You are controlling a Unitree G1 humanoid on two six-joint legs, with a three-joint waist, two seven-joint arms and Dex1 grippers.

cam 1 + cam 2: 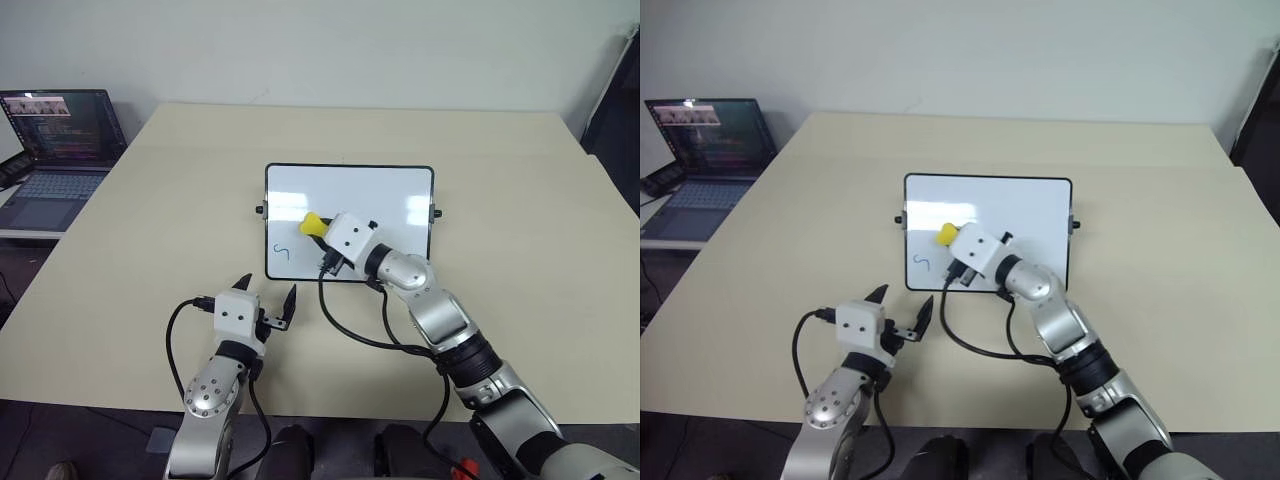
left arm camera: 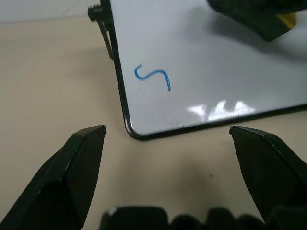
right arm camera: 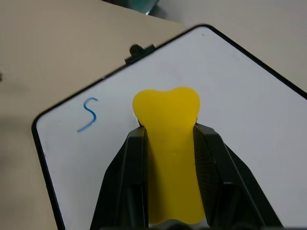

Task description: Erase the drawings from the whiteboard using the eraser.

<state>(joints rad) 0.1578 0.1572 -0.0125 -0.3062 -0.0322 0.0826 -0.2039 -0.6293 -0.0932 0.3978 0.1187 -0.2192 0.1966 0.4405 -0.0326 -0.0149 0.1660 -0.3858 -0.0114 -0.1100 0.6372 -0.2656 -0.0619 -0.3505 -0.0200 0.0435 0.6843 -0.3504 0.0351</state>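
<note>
A glossy white whiteboard [image 1: 380, 205] with a thin black frame bears one blue squiggle [image 1: 281, 250], a plain yellow eraser [image 3: 170, 143] sits between black fingers [image 3: 127, 187], the table [image 1: 150, 230] is pale beige, and the laptop [image 1: 55, 150] is dark grey.

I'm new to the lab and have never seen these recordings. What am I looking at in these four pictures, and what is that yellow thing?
A two-armed robot stands at a beige table. Two pictures come from its head, looking down; the other two come from cameras on its wrists. On the table lies a whiteboard with one blue squiggle near its corner. The right gripper is shut on a yellow eraser above the board. The left gripper is open, empty, in front of the board. A laptop sits on a side surface.
</note>
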